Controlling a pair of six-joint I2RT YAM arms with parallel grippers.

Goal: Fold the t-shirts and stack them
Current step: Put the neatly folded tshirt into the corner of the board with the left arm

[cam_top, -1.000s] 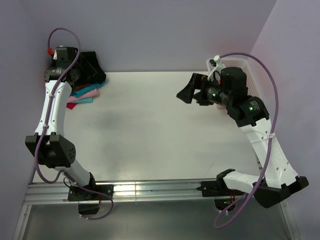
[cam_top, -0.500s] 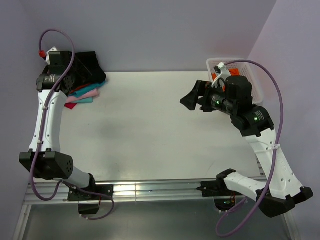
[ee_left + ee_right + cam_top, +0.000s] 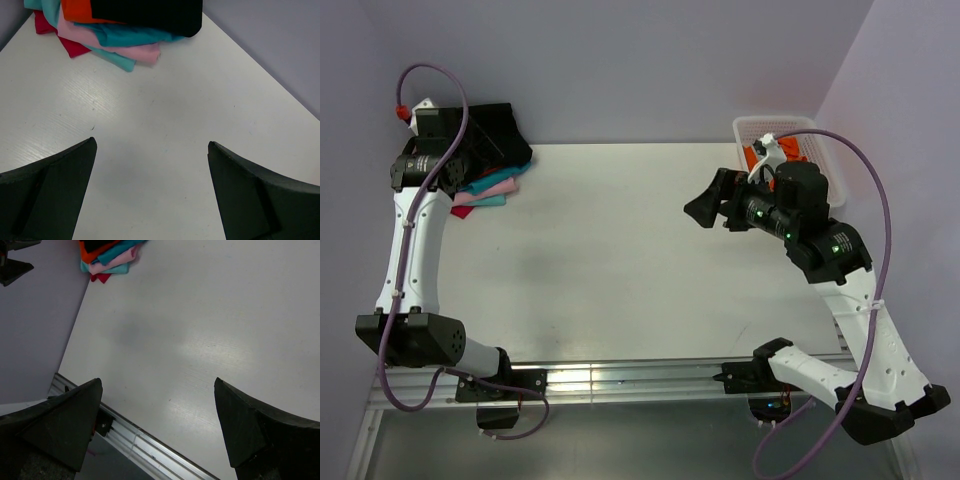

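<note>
Top external view: the folded t-shirts [image 3: 492, 170] lie in a pile at the far left corner of the surface [image 3: 620, 260], well apart from the white lattice basket [image 3: 775, 122] at the far right corner. An orange item [image 3: 757, 158] shows inside the basket. The right arm [image 3: 840, 260] hides most of it, so I cannot tell whether it is another shirt.

From the left wrist, the black t-shirt [image 3: 150, 12] tops the pile. The orange t-shirt [image 3: 75, 9], teal t-shirt [image 3: 125, 36], pink t-shirt [image 3: 137, 50] and magenta t-shirt [image 3: 72, 46] peek out beneath it, their edges staggered rather than flush. The left pincer [image 3: 151, 145] hovers just short of the pile, fingers spread wide with nothing between them. The right pincer [image 3: 704, 207] hangs over the bare right half of the surface, likewise apart and empty.

These shirts look light, limp and a little slippery against each other. A push at one edge would probably skew the whole pile. To lift any shirt, a pinch on a folded edge through all its layers seems safest. A grip on a single ply would likely let the fold fall open.
</note>
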